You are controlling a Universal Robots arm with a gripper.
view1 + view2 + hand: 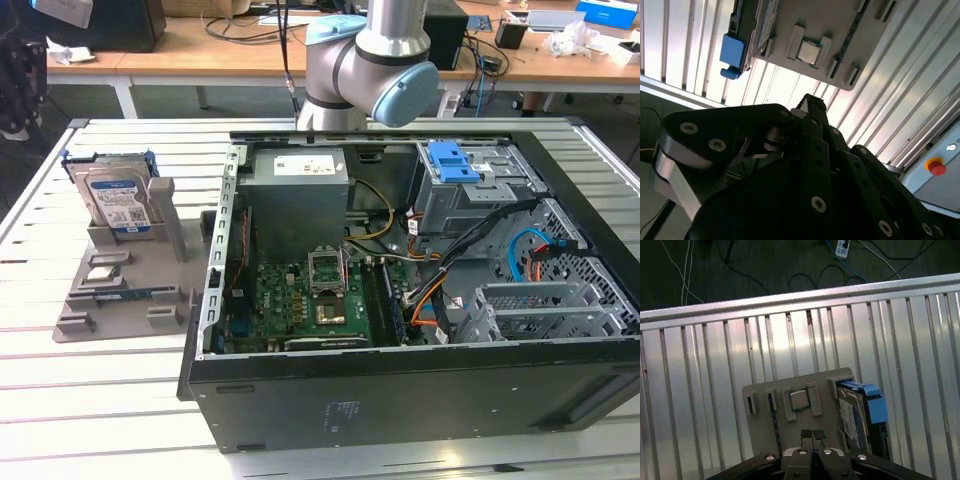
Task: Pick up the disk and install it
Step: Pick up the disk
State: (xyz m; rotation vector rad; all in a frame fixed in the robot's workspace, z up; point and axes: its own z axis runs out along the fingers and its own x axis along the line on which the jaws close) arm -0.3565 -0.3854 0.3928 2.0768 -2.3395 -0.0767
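Hovering above the grey holder [785, 435] on the slatted surface [700, 365], the claw [812, 435] is closed together and empty, with the disk [854, 415] standing on edge in that holder, just beside and below it, long edge roughly parallel to the claw's seam.

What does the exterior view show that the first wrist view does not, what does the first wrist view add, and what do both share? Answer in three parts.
The exterior view adds the open computer case with its motherboard, and the robot arm behind it.
The first wrist view adds the gripper, fingertips closed together and holding nothing, and cables on the floor beyond the table edge.
Both share the disk, standing on edge in the grey holder on the slatted table.
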